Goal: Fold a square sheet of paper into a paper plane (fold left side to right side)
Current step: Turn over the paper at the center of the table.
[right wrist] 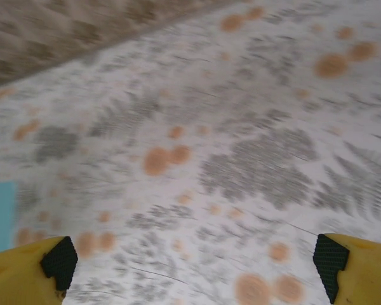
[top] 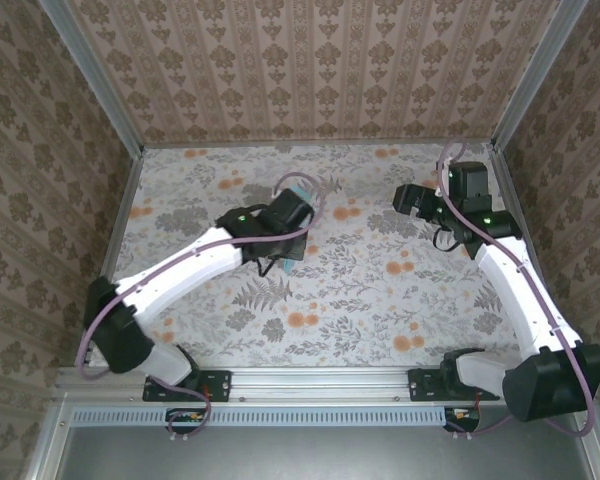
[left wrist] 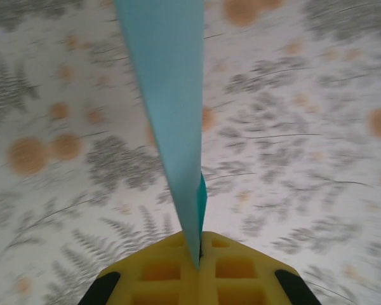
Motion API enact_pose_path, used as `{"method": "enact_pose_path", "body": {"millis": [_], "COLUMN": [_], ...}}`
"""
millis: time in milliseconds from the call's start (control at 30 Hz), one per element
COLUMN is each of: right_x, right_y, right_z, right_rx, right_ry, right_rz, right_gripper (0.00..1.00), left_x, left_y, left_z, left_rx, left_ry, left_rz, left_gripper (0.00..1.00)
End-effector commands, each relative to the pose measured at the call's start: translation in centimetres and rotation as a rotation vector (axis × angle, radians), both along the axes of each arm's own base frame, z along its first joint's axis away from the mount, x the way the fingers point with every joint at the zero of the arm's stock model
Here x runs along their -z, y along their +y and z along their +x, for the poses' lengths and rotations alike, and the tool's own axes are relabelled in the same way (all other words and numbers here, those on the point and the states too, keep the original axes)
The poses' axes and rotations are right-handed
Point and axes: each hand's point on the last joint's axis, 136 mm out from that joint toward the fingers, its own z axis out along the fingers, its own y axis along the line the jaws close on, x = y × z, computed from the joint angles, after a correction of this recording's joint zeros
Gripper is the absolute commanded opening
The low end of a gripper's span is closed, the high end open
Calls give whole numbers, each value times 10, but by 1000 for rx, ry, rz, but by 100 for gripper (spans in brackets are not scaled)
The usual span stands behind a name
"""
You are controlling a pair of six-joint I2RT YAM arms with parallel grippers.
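1. The left arm (top: 180,270) is stretched from 7 o'clock to the middle of the flowery table (top: 380,290). The right arm (top: 515,270) is bent up toward 2 o'clock.
2. The thin light-blue folded paper (left wrist: 168,95) is pinched edge-on between the closed yellow fingers (left wrist: 165,273) of the left gripper (left wrist: 199,254), near the table's middle.
3. The right gripper (right wrist: 197,273) is spread wide, and nothing is held by it.
4. In the right wrist view, a bit of the paper (right wrist: 0,216) is seen at 9 o'clock.

Beige damask-papered walls (top: 320,60) enclose a floral, fern-patterned table (top: 360,290).
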Motion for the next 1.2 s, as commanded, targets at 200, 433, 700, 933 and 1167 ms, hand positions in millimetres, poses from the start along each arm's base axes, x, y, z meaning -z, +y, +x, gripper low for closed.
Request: {"method": "enact_pose_path", "body": {"millis": [200, 433, 700, 933, 1167], "right_x": [16, 17, 22, 31, 41], "right_y": [-53, -55, -50, -41, -30], "right_z": [-33, -38, -38, -35, -31], "right_rx": [197, 197, 181, 148, 109], "right_ry": [64, 66, 70, 97, 130], "right_rz": [-194, -207, -180, -142, -91], "right_gripper": [100, 100, 100, 100, 100], "left_x": [36, 88, 135, 154, 155], "left_y": [47, -4, -33, -58, -75], "left_z": [1, 7, 7, 7, 6], "left_rx": [-365, -300, -249, -185, -77], "left_ry": [29, 152, 314, 410, 474], "left_rz": [547, 462, 367, 248, 164], "left_gripper": [0, 0, 1, 11, 28]}}
